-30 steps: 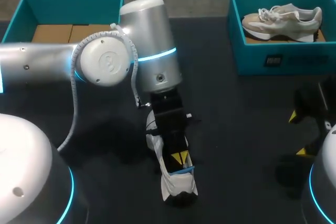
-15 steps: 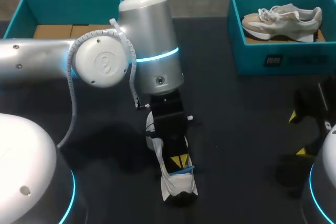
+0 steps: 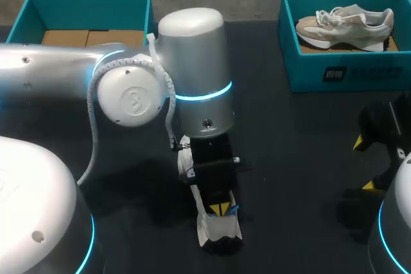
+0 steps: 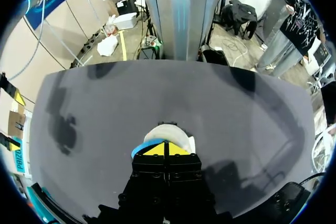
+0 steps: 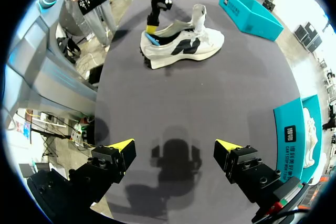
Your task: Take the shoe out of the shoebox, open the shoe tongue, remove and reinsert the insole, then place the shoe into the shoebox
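A white shoe [image 3: 218,228] with black side panels [image 5: 181,45] lies on the black table near the front middle, its tongue [image 5: 199,17] raised. My left gripper [image 3: 222,208] points down into the heel opening. Its yellow tips [image 4: 165,148] are pressed together on the edge of the blue insole [image 4: 140,148], which pokes out at the heel [image 5: 149,39]. My right gripper [image 5: 175,148] hangs open over bare table at the right, well apart from the shoe, with nothing between its fingers. An open teal shoebox [image 3: 38,11] with a cardboard floor stands at the back left.
A second teal box [image 3: 340,72] at the back right holds a beige shoe [image 3: 347,20]. My left arm's big silver wrist [image 3: 192,75] hangs over the table's middle and hides the shoe's front. My right gripper [image 3: 364,163] is near the right edge.
My left arm's wrist has swung right and toward the front. Its shut tips have slid toward the shoe's heel, and the blue insole edge has stayed about where it was. The right arm has kept still.
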Tool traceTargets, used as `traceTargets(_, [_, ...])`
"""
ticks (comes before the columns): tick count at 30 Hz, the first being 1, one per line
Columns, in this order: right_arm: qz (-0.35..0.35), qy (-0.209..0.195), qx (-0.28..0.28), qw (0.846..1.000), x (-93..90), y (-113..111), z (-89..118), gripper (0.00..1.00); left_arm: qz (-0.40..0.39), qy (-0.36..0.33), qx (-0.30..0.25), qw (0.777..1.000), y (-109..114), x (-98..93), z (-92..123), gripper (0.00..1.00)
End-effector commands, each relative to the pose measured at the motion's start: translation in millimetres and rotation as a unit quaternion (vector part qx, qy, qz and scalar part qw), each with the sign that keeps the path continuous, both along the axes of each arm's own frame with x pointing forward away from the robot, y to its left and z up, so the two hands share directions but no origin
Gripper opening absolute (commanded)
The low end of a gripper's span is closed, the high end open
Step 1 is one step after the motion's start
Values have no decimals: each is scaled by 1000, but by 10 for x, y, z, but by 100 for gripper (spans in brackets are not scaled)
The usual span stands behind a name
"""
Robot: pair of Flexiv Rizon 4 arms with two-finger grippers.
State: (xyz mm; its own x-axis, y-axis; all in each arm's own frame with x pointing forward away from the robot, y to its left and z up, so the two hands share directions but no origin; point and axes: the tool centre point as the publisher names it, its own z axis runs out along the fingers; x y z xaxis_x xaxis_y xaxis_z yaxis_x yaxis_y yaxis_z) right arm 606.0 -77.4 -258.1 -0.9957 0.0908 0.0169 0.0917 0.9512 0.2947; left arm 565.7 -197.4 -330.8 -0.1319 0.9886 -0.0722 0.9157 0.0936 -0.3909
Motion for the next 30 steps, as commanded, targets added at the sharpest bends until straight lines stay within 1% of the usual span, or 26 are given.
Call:
traceTargets(1, [-1, -1, -1, 1000, -16, -1, -2, 100, 0, 13, 6, 1000, -63, 65, -137, 0])
traceTargets(11, [-1, -1, -1, 1000, -16, -1, -2, 100, 3, 44, 26, 999, 11, 194, -438, 0])
traceTargets(14, [-1, -1, -1, 1000, -16, -1, -2, 100, -7, 57, 37, 998, 51, 182, -587, 0])
traceTargets(18, [-1, -1, -1, 1000, -16, -1, -2, 100, -15, 51, 43, 998, 91, 151, -773, 0])
traceTargets(20, [-1, -1, -1, 1000, -16, -1, -2, 100, -15, 51, 43, 998, 100, 166, -859, 0])
traceTargets(25, [-1, -1, -1, 1000, -16, -1, -2, 100, -1, -6, 49, 999, 132, 289, -1030, 0])
traceTargets(26, [-1, -1, -1, 1000, -16, -1, -2, 100, -1, -7, 47, 999, 148, 320, -1030, 0])
traceTargets(30, [-1, -1, -1, 1000, -16, -1, -2, 100, 9, -65, 57, 996, 228, 474, -1018, 0])
